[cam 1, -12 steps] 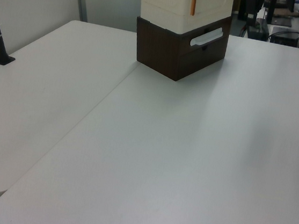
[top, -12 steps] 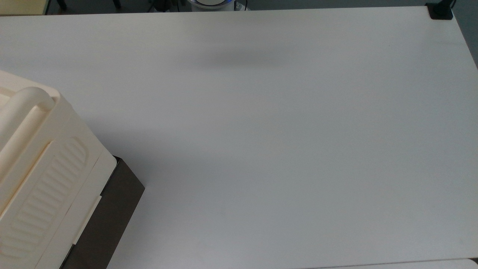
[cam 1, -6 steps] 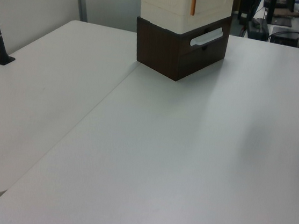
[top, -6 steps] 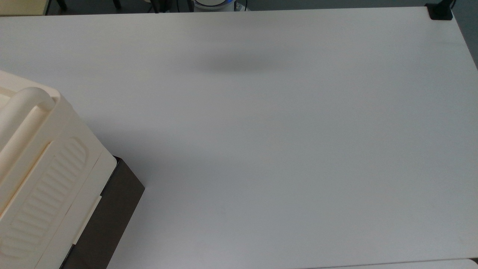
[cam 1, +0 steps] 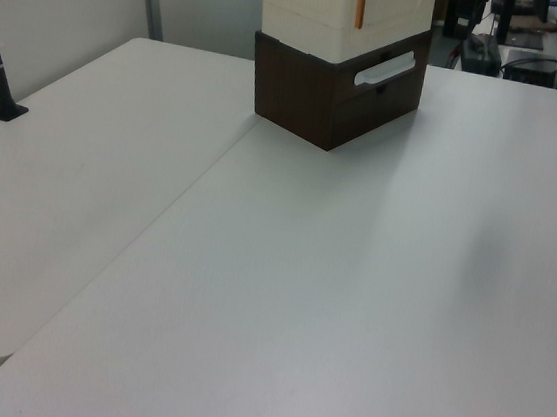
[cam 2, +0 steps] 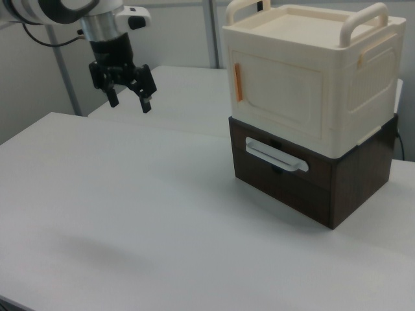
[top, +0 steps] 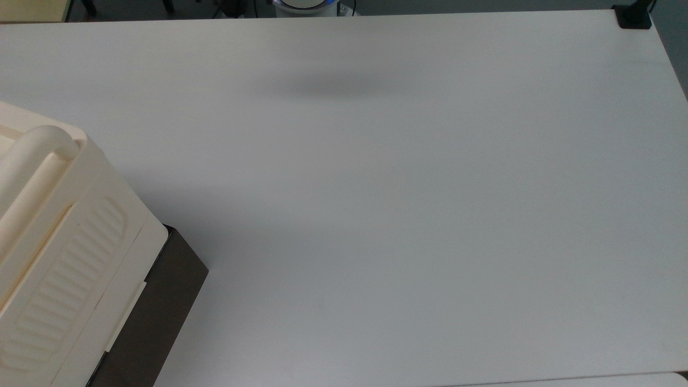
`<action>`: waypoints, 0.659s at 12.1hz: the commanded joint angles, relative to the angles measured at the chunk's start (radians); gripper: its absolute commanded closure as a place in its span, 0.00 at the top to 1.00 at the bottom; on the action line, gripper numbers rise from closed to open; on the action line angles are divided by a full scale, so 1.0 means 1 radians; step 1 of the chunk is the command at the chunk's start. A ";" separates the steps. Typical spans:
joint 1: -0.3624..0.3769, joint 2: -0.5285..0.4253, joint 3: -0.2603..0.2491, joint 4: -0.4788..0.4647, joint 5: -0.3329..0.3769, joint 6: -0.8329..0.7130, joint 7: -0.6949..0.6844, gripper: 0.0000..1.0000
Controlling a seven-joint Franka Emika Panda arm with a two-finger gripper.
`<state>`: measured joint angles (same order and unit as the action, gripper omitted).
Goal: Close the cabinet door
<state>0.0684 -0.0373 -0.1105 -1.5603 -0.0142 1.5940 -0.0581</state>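
Cabinet door (cam 2: 280, 103) sits flush or nearly so on the cabinet (cam 2: 311, 123) at the right view's right, as the hand (cam 2: 127, 92) hangs released, fingers spread, well apart above the bench (cam 2: 130, 214).

Any gap at the orange-tabbed edge is too slight to judge; a hard, fast push could shove the cream box off its dark base (cam 2: 311, 184), or clip the tube handle (cam 2: 363, 19) in passing.

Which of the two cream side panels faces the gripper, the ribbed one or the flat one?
The flat recessed cabinet door with the orange strip faces the gripper.
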 commanded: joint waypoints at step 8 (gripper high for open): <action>0.083 -0.026 -0.035 -0.063 -0.003 0.026 0.049 1.00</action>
<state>0.1366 -0.0470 -0.1493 -1.5954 -0.0171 1.5941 -0.0291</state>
